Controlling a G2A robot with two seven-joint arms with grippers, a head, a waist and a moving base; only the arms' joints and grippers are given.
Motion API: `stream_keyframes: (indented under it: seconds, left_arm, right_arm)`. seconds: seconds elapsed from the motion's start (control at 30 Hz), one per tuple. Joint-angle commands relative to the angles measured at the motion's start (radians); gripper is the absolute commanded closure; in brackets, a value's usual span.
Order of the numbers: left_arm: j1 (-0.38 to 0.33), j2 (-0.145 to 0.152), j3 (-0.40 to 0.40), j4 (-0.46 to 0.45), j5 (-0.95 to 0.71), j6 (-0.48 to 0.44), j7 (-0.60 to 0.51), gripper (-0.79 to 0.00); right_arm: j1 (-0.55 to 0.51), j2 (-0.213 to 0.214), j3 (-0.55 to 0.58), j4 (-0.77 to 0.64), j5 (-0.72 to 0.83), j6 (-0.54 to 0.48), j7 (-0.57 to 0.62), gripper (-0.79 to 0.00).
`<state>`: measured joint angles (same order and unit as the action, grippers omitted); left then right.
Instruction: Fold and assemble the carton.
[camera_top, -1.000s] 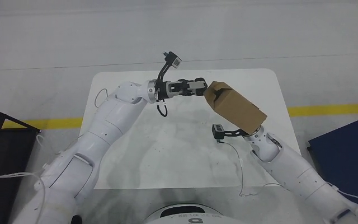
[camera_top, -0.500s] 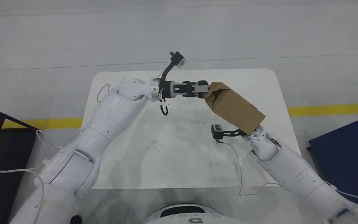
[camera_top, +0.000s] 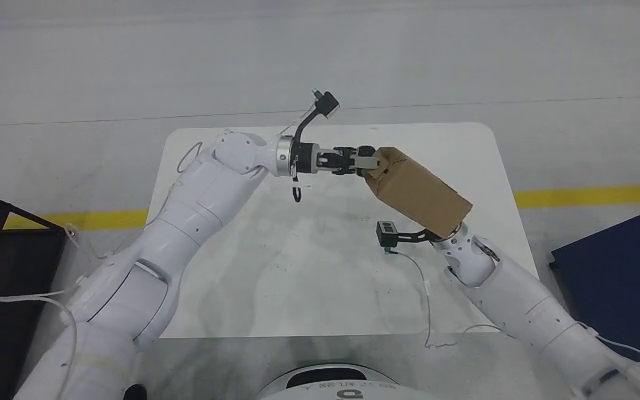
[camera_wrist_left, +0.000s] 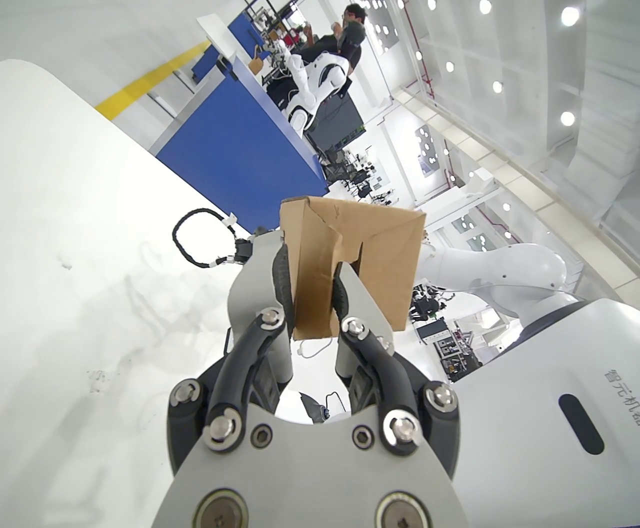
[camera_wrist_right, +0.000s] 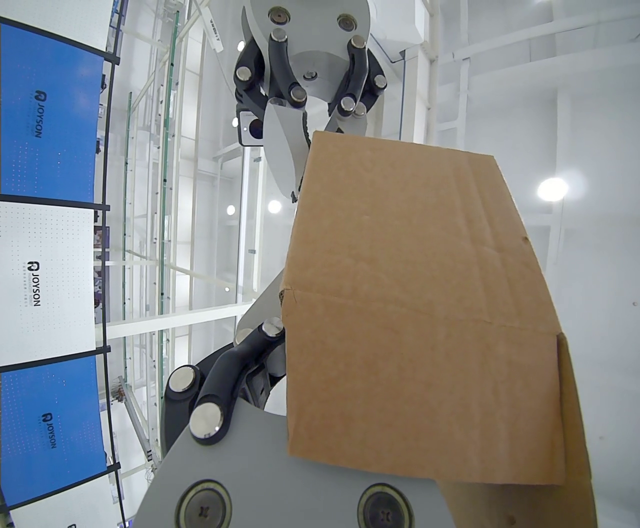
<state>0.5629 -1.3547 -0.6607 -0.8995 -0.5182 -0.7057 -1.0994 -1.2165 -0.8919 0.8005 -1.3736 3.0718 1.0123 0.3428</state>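
Observation:
A brown carton (camera_top: 420, 190) hangs in the air over the white table (camera_top: 250, 270), held between both arms. My left gripper (camera_top: 368, 160) is at the carton's far-left end, shut on a folded end flap (camera_wrist_left: 312, 260), with one finger on each side of it. In the right wrist view the left gripper (camera_wrist_right: 310, 165) meets the carton (camera_wrist_right: 415, 300) at its upper corner. My right gripper (camera_top: 447, 228) holds the carton's other end from below. One of its fingers (camera_wrist_right: 250, 345) lies against the carton's side, and the carton hides the rest.
A small black wrist camera (camera_top: 388, 235) and a thin loose cable (camera_top: 430, 300) hang by the right arm. A blue cabinet (camera_top: 600, 270) stands off the table's right side and a dark frame (camera_top: 20, 260) off its left.
The left arm has shifted slightly to the right and its wrist has turned, pressing closer onto the carton's end. The carton and the right arm have barely moved.

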Motion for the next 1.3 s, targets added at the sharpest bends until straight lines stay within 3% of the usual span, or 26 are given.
stream_keyframes:
  seconds: [0.0,0.1,0.33,0.6,0.83,1.1,1.27]
  left_arm:
    - [-0.001,-0.004,-0.001,-0.001,0.014,0.004,0.023,-0.139]
    - [0.001,-0.008,-0.006,-0.007,0.026,0.004,0.041,-0.148]
    - [0.016,-0.010,-0.018,-0.025,0.039,0.016,0.037,-0.280]
    - [0.035,-0.008,-0.035,-0.052,0.086,0.053,0.072,-0.215]
    - [0.065,-0.009,-0.037,-0.113,0.159,0.095,0.134,-0.225]
    - [0.101,0.000,-0.066,-0.155,0.204,0.124,0.162,-0.379]
    - [0.117,0.009,-0.089,-0.176,0.233,0.150,0.165,-0.388]
  right_arm:
    - [0.002,-0.002,-0.001,0.004,0.000,0.000,0.001,0.000]
    - [0.004,-0.005,-0.001,0.010,0.000,0.000,0.002,0.000]
    - [0.009,-0.012,-0.005,0.025,0.000,0.000,-0.001,0.000]
    - [0.009,-0.018,-0.003,0.036,0.000,0.000,-0.008,0.000]
    - [0.001,-0.020,0.006,0.041,0.000,0.000,-0.016,0.000]
    - [-0.002,-0.025,0.020,0.066,0.000,0.000,-0.036,0.000]
    - [-0.003,-0.028,0.031,0.079,0.000,0.000,-0.045,0.000]
